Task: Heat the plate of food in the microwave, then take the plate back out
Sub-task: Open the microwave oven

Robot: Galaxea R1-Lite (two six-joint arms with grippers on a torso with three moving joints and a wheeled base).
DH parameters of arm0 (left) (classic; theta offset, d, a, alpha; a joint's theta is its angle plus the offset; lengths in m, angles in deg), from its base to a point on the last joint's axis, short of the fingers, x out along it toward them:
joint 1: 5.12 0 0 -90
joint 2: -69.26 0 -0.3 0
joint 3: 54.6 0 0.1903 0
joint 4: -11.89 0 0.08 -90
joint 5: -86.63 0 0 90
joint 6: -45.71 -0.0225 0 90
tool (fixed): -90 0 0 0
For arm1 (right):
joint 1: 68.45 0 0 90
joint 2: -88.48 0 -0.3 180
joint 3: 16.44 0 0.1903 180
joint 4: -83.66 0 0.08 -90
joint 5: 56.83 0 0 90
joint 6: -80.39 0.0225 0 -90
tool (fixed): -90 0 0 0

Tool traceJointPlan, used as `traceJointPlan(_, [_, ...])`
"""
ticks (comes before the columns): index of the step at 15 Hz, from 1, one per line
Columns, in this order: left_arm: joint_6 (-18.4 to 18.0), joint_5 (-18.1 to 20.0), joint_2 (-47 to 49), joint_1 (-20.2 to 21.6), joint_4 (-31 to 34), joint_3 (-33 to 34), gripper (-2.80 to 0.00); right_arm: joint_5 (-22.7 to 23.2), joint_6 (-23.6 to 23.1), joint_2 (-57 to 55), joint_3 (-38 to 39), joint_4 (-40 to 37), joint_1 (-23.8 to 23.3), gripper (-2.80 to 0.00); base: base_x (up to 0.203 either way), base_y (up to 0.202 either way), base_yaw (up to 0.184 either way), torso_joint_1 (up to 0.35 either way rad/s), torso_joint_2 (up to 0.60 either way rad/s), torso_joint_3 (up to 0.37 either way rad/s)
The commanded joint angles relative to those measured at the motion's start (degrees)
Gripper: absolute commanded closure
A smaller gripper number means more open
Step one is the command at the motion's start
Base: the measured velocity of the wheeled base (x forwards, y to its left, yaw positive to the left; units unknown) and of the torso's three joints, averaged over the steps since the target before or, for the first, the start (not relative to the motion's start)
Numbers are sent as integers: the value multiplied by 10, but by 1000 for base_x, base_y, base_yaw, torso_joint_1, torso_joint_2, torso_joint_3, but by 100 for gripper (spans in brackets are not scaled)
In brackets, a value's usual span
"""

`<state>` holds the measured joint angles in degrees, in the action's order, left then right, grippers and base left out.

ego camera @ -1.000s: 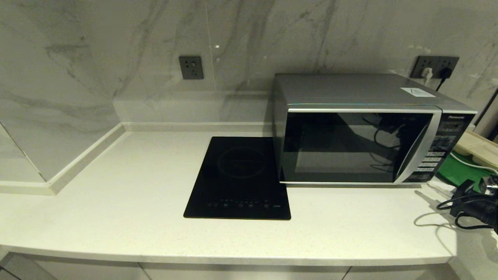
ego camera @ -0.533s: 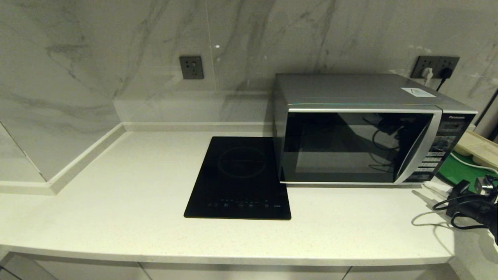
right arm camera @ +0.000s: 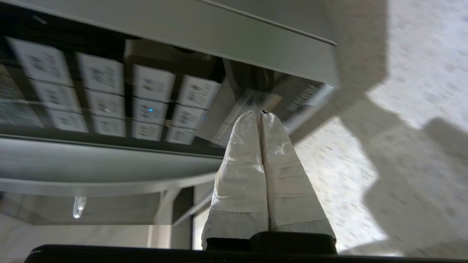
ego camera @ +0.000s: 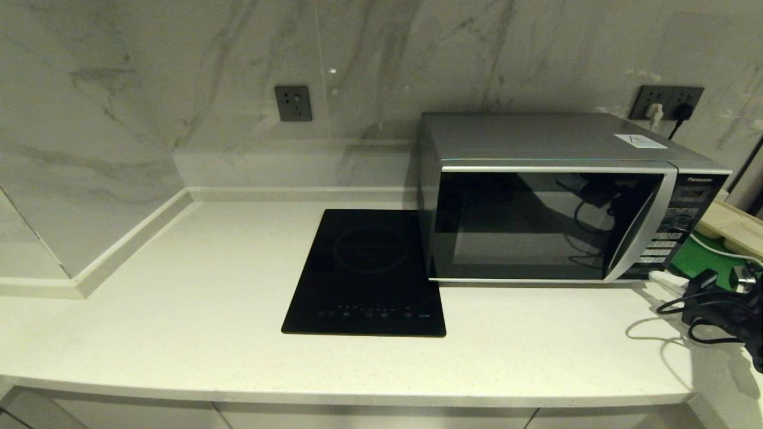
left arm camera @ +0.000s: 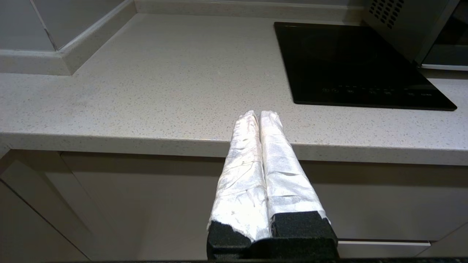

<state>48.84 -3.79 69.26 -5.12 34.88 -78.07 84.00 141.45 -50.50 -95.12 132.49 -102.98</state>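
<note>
The silver microwave (ego camera: 554, 202) stands at the back right of the counter with its dark glass door closed. The plate of food is out of view. My right gripper (ego camera: 656, 276) is shut with nothing in it. Its white-taped fingertips sit just off the microwave's lower right front corner, below the button panel (ego camera: 664, 241). In the right wrist view the right gripper (right arm camera: 261, 113) points at the bottom end of the button panel (right arm camera: 146, 106), close to it; I cannot tell if it touches. My left gripper (left arm camera: 259, 114) is shut and empty, parked in front of the counter's front edge.
A flat black induction cooktop (ego camera: 366, 271) lies left of the microwave. A green tray (ego camera: 703, 259) and a beige tray sit to the microwave's right, behind my right arm's black cables (ego camera: 709, 316). Wall sockets (ego camera: 292, 103) are on the marble backsplash.
My right arm has moved in toward the microwave's lower right corner, its fingertips closer to the button panel. The door stays closed and the left arm is still.
</note>
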Motion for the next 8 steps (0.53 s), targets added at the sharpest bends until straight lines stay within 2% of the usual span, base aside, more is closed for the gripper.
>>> traceJointPlan(1, [0,0,0,0,-1,0,0,3,14,0,-12,4,3,0,0,0,0,0,0,0])
traceJointPlan(8, [0,0,0,0,0,0,0,3,18,-10,-21,4,3,0,0,0,0,0,0,0])
